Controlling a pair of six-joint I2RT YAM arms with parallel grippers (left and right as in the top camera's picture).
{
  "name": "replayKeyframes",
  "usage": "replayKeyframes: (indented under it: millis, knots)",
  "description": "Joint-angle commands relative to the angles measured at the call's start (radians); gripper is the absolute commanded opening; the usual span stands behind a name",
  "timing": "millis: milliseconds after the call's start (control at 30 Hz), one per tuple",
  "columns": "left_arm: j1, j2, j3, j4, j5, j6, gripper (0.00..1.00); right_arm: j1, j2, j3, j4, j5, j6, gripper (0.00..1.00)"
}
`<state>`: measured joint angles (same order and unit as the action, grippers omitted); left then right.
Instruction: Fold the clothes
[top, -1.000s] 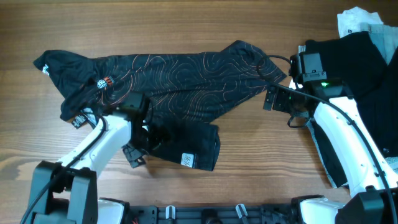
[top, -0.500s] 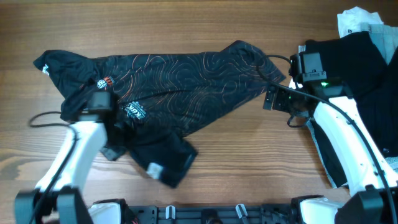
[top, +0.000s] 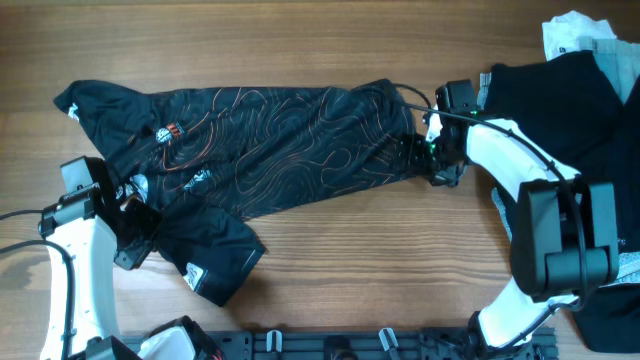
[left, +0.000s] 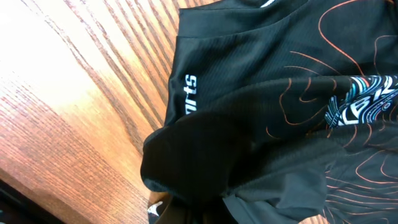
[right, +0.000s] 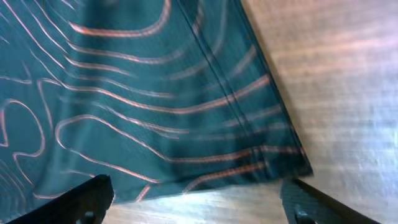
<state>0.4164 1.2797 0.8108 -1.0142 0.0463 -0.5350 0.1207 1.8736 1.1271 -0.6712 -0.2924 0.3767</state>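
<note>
The black T-shirt (top: 280, 130) with orange contour lines lies unfolded on the counter (top: 380, 270). It runs from the upper left of the overhead frame to right of centre, with one flap hanging toward the lower left.

Left tool (top: 130, 228): positioned at the lower left of the overhead frame, on the lower-left edge of the garment. In the left wrist view the fabric rises into a dark bunch at the bottom centre of the frame and covers the fingers. The tool is pinching this bunch. White lettering (left: 189, 93) sits just above the bunch, and a colourful logo patch (left: 364, 106) sits at the right edge of the frame.

Right tool (top: 424, 152): positioned over the right end of the garment. In the right wrist view its fingertips (right: 93, 196) are spread wide apart, one at each lower corner of the frame. The hem corner lies between them, and bare wood shows to the right.

A black garment (top: 570, 100) and a white garment (top: 575, 35) lie at the upper right of the overhead frame, apart from the T-shirt.
</note>
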Motion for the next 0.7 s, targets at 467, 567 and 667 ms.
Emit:
replayKeyframes:
  millis: [467, 567, 667]
  knots:
    - [0.005, -0.005, 0.243, -0.110, 0.235, 0.191, 0.04, -0.025, -0.261, 0.225, -0.204, 0.082, -0.065, 0.04]
    - [0.005, -0.005, 0.507, -0.199, 0.329, 0.248, 0.04, -0.052, -0.455, 0.323, -0.225, 0.099, -0.061, 0.04]
    - [0.005, -0.011, 0.811, -0.298, 0.351, 0.248, 0.04, -0.093, -0.658, 0.401, -0.228, 0.148, -0.063, 0.04]
